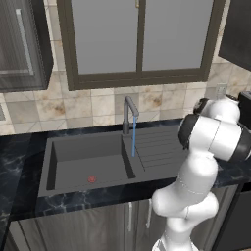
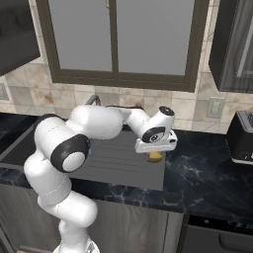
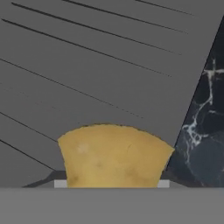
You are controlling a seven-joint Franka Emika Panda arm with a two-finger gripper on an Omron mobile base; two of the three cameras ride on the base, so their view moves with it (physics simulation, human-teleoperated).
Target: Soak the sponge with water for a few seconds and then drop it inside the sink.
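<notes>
Claw point(image 2: 155, 154) is clamped on the sponge point(image 3: 114, 155). In the hand view the yellow-tan block sits right at the base of the frame, with the finger tips showing as pale pads on either side of it, and only the sponge shows between them. In the right base view the sponge pokes out just under the white hand, over the right end of the ribbed drainboard point(image 2: 123, 160), close to where it meets the black marbled counter point(image 2: 207, 173). Can't tell whether the sponge touches the drainboard or hangs just above it.

The hand view looks down on the drainboard ribs running diagonally, with the drainboard's edge and the marbled counter along the right side.

The water point(image 1: 134, 139) is running: a thin pale-blue stream falls straight down from the gooseneck faucet point(image 1: 129, 113) and lands at the divide between basin and drainboard. The sink point(image 1: 63, 152) basin is to the left, with the red drain mark point(image 1: 91, 179) on its floor. The sponge is well apart from the stream, at the opposite end of the drainboard, not over the basin.

In the right base view the arm reaches forward and right from the base, forearm stretched across the drainboard. A dark toaster point(image 2: 242, 136) stands on the counter far right, with a wall outlet point(image 2: 214, 108) beside it. A window point(image 1: 139, 37) is above the sink.
</notes>
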